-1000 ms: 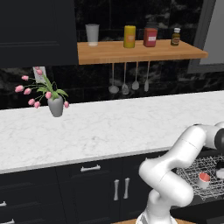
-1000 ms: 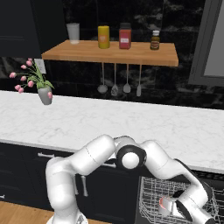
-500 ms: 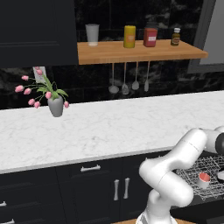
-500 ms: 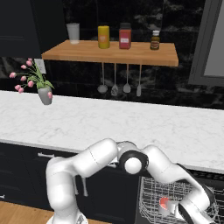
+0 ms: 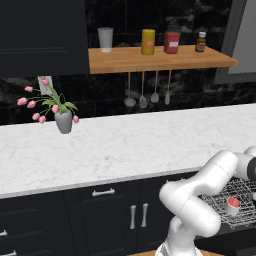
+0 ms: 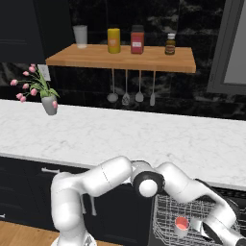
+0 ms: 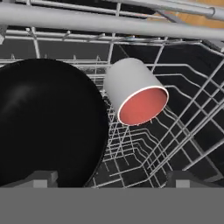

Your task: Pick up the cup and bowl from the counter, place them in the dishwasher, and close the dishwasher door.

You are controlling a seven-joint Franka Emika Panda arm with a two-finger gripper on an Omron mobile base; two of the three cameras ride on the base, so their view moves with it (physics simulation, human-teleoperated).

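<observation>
My end effector (image 7: 109,179) had just spread open, letting go of the black bowl (image 7: 46,122), which lay in the dishwasher (image 6: 192,226) rack just beside the cup (image 7: 135,94). Both dishes seemed loaded, leaving only the door to close.

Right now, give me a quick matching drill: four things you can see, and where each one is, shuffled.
Things:
1. cup
2. bowl
3. flower vase
4. yellow jar

Places:
A. on the wooden shelf
B. on the counter
C. in the dishwasher rack, red inside showing
D. in the dishwasher rack, black, beside the cup

Pairs: 1-C, 2-D, 3-B, 4-A
</observation>
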